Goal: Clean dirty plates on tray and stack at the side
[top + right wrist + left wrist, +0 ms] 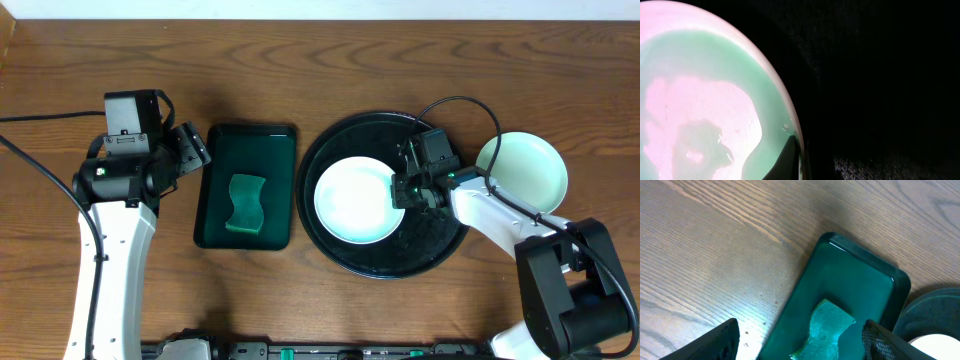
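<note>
Two grippers are in view. The right gripper is closed tight on the right rim of the plate; the right wrist view shows one dark finger lying over that rim, with the other finger hidden beneath. This plate is pale, with a mint tint and glossy reflections on its face, and it lies flat on the black tray, towards the tray's left edge. The black tray stands right of the table's centre. A second plate, mint green, rests on the table by the black tray's right edge, partly covered by the right arm; whether it touches the tray cannot be determined. The left gripper has its jaws spread wide and grips nothing; it is over the table at the left edge of the green tray, near its far corner. The green tray sits just left of the black tray. A green sponge lies in its nearer half.
</note>
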Motion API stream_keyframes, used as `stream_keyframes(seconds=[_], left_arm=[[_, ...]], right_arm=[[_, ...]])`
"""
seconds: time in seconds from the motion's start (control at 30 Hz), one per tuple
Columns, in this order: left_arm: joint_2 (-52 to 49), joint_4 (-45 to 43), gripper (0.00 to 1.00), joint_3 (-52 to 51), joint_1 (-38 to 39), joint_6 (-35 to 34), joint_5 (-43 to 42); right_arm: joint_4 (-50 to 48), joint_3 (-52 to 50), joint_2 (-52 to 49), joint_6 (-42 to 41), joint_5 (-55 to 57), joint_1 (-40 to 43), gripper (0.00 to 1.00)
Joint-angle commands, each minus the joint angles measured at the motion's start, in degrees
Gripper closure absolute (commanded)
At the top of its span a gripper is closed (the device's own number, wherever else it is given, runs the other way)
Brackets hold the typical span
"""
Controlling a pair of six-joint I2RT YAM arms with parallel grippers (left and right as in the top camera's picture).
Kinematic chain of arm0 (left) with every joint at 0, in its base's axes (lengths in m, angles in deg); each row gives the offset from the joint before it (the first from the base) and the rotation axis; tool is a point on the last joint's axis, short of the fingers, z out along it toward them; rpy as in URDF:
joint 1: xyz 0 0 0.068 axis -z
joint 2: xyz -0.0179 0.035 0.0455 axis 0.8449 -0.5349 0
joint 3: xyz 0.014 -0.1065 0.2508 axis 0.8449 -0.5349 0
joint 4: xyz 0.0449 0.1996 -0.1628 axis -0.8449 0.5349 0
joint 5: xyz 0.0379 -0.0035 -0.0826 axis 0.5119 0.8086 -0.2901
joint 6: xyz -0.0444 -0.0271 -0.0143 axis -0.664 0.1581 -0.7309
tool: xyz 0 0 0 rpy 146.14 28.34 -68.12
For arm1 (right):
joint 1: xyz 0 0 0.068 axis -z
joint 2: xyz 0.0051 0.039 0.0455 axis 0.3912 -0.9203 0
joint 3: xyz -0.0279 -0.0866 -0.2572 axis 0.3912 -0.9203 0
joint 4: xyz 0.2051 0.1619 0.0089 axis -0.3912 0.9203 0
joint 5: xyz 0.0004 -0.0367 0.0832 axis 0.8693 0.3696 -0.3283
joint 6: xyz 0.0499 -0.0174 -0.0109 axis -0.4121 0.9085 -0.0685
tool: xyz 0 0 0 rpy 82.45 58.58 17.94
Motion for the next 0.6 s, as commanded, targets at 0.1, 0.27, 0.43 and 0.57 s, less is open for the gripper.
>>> stream_keyframes(seconds=[0.1, 0.27, 0.43, 0.57], left_arm=[[0.0, 0.2, 0.21, 0.8, -0.2, 0.1, 0.7], [0.0, 0.1, 0.21, 0.8, -0.2, 0.1, 0.7], [0.0, -1.3, 0.21, 0.8, -0.2, 0.4, 1.0], [0.5, -2.3, 0.21, 0.8, -0.8, 0.3, 5.8]], right_arm=[[-0.1, -0.5, -1.2, -0.7, -0.9, -0.7, 0.99], [-0.1, -0.5, -1.2, -0.7, -1.0, -0.7, 0.99], [-0.2, -0.5, -1.2, -0.7, -1.0, -0.7, 0.99], [-0.2, -0.5, -1.2, -0.7, -0.9, -0.7, 0.99]])
